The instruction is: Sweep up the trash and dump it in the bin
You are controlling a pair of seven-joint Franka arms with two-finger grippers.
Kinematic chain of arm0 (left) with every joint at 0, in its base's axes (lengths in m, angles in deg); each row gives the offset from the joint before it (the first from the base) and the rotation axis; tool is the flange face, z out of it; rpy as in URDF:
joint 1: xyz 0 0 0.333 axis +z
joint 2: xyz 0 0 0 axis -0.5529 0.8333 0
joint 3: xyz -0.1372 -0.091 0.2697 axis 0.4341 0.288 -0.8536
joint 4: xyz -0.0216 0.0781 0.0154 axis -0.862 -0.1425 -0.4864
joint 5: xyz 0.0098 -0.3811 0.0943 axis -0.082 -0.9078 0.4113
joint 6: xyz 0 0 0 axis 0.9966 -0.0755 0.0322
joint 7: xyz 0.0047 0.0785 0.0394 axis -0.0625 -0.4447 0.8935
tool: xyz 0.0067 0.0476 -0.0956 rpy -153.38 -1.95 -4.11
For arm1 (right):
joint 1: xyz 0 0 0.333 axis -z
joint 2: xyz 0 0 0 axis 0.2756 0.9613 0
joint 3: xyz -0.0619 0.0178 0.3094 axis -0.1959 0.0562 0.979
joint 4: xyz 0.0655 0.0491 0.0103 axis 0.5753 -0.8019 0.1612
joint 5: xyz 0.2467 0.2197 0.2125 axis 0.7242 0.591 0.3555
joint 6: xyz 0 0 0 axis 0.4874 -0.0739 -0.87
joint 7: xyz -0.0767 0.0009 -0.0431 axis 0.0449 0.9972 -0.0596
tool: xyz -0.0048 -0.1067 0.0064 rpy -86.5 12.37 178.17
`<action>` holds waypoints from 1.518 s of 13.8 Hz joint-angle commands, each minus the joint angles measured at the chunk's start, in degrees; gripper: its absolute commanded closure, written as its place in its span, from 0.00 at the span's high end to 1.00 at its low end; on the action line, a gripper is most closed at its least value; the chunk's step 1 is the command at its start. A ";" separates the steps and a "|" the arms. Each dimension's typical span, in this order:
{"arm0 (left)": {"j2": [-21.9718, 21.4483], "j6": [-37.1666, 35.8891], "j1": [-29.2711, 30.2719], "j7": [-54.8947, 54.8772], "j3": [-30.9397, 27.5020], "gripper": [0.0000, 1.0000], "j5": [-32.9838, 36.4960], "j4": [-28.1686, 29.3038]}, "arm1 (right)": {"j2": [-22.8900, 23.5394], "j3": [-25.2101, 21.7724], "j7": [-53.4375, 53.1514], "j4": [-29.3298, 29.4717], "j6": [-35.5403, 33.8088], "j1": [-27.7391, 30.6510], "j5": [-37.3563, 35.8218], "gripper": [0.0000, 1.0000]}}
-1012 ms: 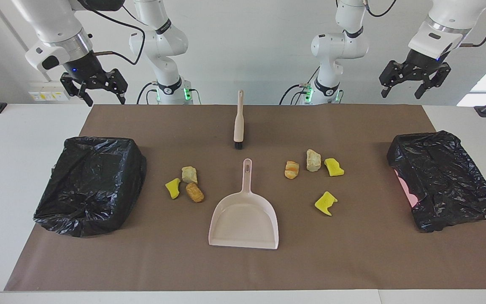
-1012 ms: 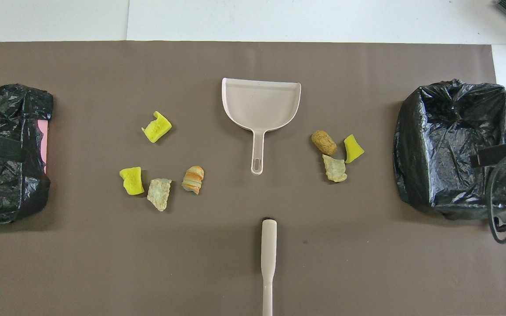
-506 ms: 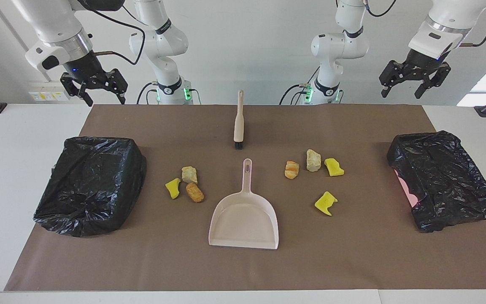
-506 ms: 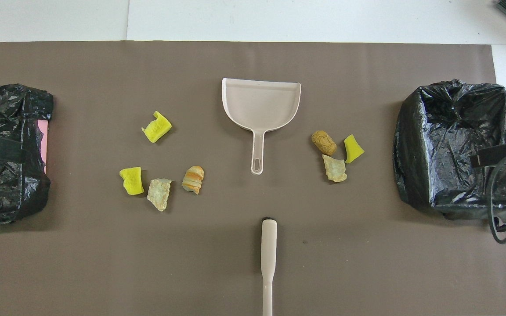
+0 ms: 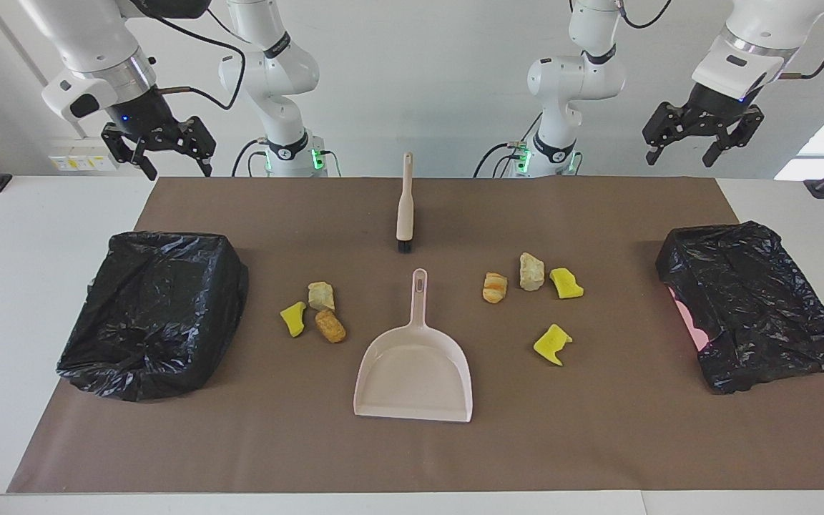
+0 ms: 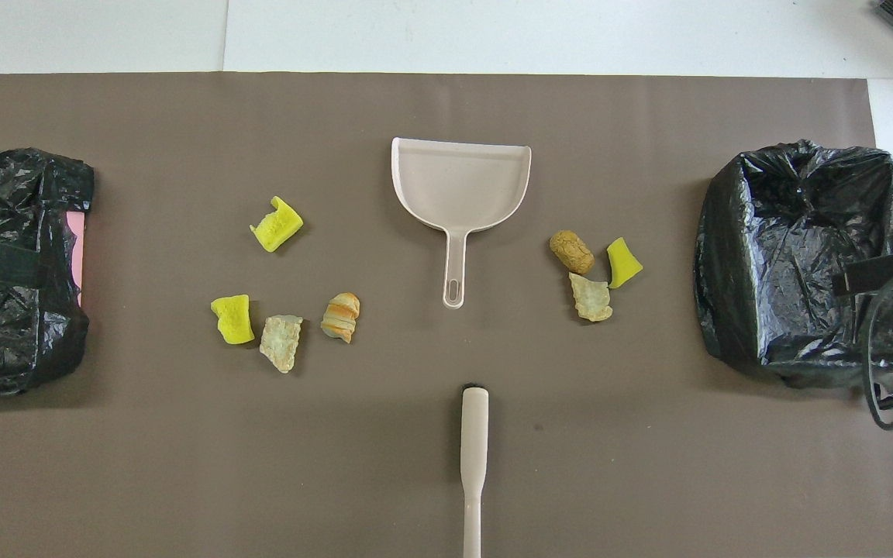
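Trash (image 5: pixel 320 296) lies loose on the brown mat (image 5: pixel 412 458), seven chunks in two clusters flanking the dustpan (image 5: pixel 414 372).

Cluster toward the right arm's end: beige lump, yellow sponge bit (image 5: pixel 293 318) and brown bread-like piece (image 5: pixel 330 326), touching or nearly so. Cluster toward the left arm's end: striped bread-like piece (image 5: pixel 495 287), beige lump (image 5: pixel 531 272) and yellow bit (image 5: pixel 566 283) in a row, with one more yellow bit (image 5: pixel 552 344) farther from the robots, apart from the rest.

Dustpan sits mid-mat, pale pink, mouth pointing away from the robots, handle toward them. Brush (image 5: pixel 405 207) lies nearer the robots, in line with the dustpan handle, bristle end toward it (small gap between).

Two bins lined with black bags, one at each end of the mat: right-arm bin (image 5: pixel 154 311), left-arm bin (image 5: pixel 755 315).

Right gripper (image 5: pixel 166 154) hangs in the air above the bin at its own end, fingers spread, holding nothing. Left gripper (image 5: pixel 702 139) hangs likewise at its end, fingers spread, empty.
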 commanded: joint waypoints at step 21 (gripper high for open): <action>-15.56 21.92 -34.32 33.66 1.53 1.00 -0.25 38.27 | -1.15 0.64 -0.73 -4.67 3.12 -0.47 -3.54 1.00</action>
